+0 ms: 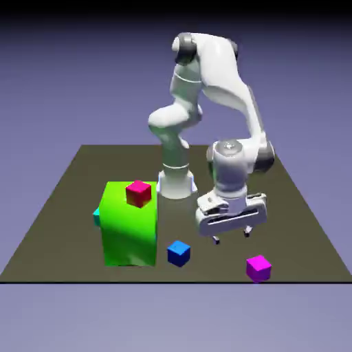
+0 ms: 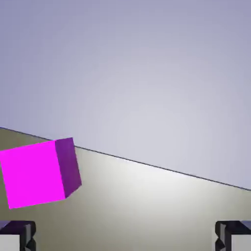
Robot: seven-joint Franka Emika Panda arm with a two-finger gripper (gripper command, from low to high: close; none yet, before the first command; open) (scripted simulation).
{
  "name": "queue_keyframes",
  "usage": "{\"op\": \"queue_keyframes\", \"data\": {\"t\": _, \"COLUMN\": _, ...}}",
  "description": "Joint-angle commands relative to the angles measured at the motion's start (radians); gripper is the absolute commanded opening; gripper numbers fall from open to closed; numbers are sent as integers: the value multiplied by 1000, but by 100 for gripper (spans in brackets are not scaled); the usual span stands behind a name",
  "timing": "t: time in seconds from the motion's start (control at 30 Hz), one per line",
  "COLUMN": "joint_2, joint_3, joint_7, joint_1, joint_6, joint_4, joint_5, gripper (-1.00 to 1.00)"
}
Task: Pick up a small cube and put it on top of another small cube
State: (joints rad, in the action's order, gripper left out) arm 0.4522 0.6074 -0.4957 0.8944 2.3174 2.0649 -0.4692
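Observation:
The small purple-magenta cube [image 1: 258,267] lies near the table's front edge, toward the exterior view's right. In the hand view the same cube [image 2: 39,172] shows at the left, above the left fingertip [image 2: 17,235] and not between the fingers. The small bright-blue cube [image 1: 179,253] rests on the table just right of the big green block [image 1: 129,223]. My gripper [image 1: 232,238] hangs open above the table, behind and slightly left of the purple cube, holding nothing. The hand view shows the gripper [image 2: 125,238] with only bare table between its widely spread tips.
A crimson-pink small cube [image 1: 139,193] sits on top of the green block. A cyan small cube [image 1: 97,216] peeks out at the block's left side. The table's front edge [image 1: 172,281] runs just in front of the purple cube.

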Motion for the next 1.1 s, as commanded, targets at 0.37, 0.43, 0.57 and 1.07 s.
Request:
{"op": "queue_keyframes", "data": {"t": 0.37, "joint_2": 375, "joint_3": 123, "joint_7": 103, "joint_1": 230, "joint_6": -139, "joint_4": -215, "joint_5": -197, "gripper": 0}}
{"op": "queue_keyframes", "data": {"t": 0.43, "joint_2": 409, "joint_3": 97, "joint_7": 117, "joint_1": 215, "joint_6": -104, "joint_4": -212, "joint_5": -224, "gripper": -100}}
{"op": "queue_keyframes", "data": {"t": 0.57, "joint_2": 300, "joint_3": 178, "joint_7": 74, "joint_1": 258, "joint_6": -212, "joint_4": -218, "joint_5": -136, "gripper": -100}}
{"op": "queue_keyframes", "data": {"t": 1.07, "joint_2": -190, "joint_3": -139, "joint_7": 336, "joint_1": -285, "joint_6": 11, "joint_4": 232, "joint_5": 455, "gripper": -100}}
